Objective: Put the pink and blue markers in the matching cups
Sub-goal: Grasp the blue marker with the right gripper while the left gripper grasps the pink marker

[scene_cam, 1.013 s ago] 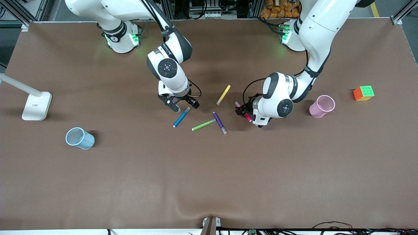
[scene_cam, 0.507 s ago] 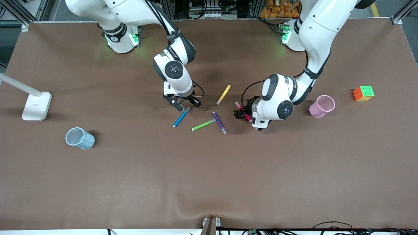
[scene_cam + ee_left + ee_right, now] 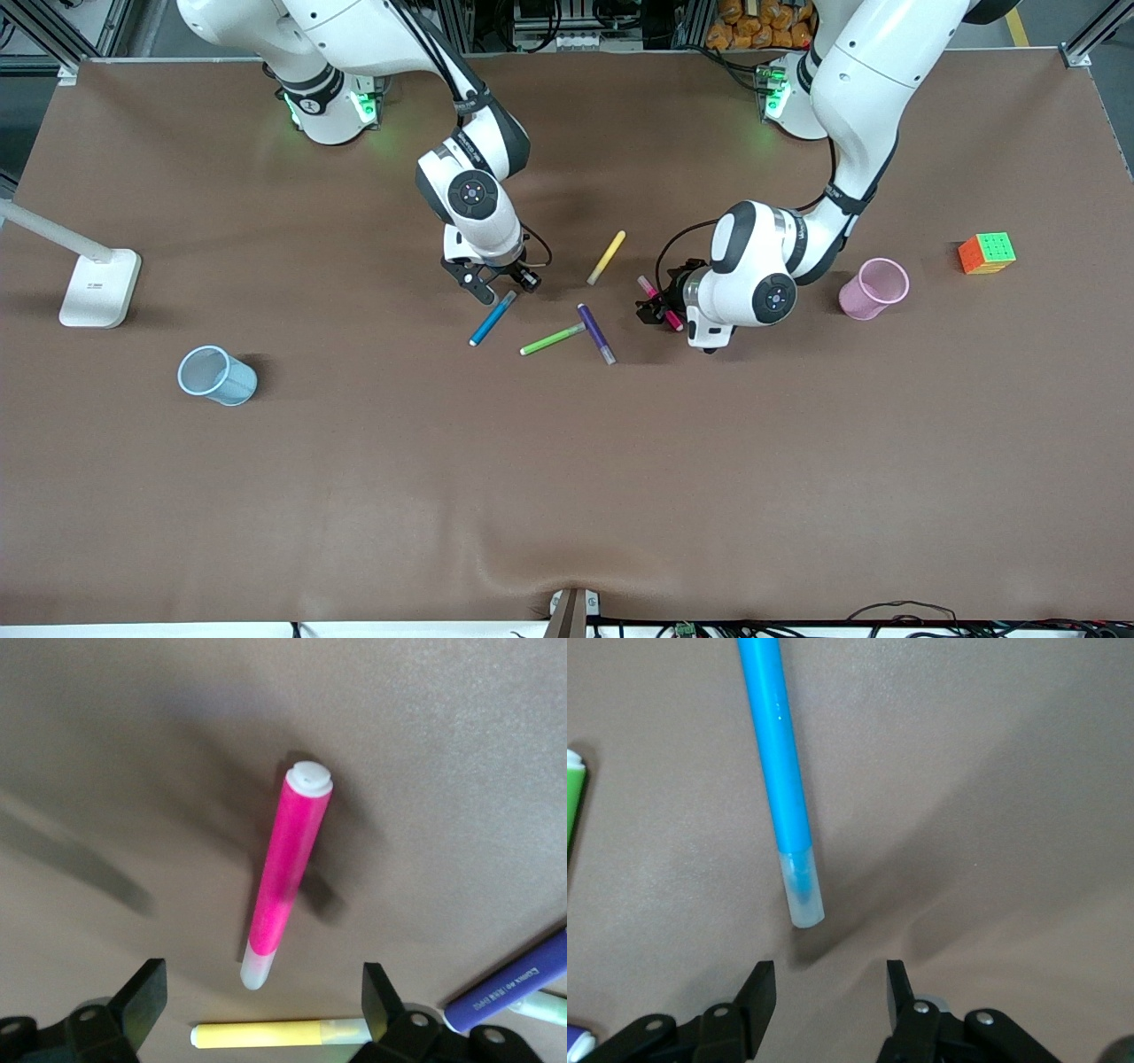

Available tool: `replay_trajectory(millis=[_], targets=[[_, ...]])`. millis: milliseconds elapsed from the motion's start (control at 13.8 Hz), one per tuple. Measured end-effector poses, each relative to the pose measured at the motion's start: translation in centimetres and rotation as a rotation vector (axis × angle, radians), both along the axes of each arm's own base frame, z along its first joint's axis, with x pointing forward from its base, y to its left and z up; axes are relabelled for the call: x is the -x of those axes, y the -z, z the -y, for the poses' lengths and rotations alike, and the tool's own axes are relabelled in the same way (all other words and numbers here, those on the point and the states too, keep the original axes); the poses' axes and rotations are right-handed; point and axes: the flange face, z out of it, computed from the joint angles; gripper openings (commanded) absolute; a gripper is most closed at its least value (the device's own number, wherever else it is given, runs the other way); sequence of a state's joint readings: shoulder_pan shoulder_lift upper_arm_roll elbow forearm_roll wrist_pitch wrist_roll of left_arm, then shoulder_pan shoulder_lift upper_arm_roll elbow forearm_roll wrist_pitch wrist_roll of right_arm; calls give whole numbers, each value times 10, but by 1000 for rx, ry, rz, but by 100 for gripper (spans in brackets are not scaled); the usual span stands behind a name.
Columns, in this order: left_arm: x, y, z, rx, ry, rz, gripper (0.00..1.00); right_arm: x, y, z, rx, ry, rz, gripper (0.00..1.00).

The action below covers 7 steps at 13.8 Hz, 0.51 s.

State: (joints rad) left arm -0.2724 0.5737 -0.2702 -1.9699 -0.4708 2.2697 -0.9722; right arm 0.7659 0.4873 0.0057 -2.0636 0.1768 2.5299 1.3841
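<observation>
Jaws apart, the right gripper (image 3: 499, 288) and left gripper (image 3: 657, 307) should straddle blue marker (image 3: 493, 319) and pink marker (image 3: 660, 302) mid-barrel before closing.

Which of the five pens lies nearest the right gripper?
The blue marker: its greyish cap end lies just below the right gripper; the other pens lie toward the left arm's end.

The right tool (image 3: 497, 290) hangs over the blue marker's (image 3: 492, 319) capped end, the left tool (image 3: 660, 307) over the pink marker (image 3: 659, 302). Green marker (image 3: 553, 339), purple marker (image 3: 596, 334) and yellow marker (image 3: 607, 257) lie between them on the table (image 3: 567, 470).
</observation>
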Motion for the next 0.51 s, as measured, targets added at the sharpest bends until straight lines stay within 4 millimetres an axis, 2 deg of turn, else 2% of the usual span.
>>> replay_trajectory(millis=[145, 217, 289, 362, 434, 507], targets=[[1, 1, 1, 0, 3, -2, 89, -5, 2, 4, 0, 11, 14, 53], [2, 1, 2, 0, 4, -3, 87, -10, 4, 8, -3, 18, 30, 47], [2, 2, 2, 0, 4, -3, 85, -14, 9, 11, -4, 24, 43, 45], [2, 2, 2, 0, 4, -4, 79, -16, 13, 13, -2, 27, 48, 44], [2, 3, 3, 0, 5, -5, 74, -16, 15, 14, -2, 28, 51, 38], [2, 4, 4, 0, 7, -6, 71, -16, 14, 13, -3, 27, 53, 28]])
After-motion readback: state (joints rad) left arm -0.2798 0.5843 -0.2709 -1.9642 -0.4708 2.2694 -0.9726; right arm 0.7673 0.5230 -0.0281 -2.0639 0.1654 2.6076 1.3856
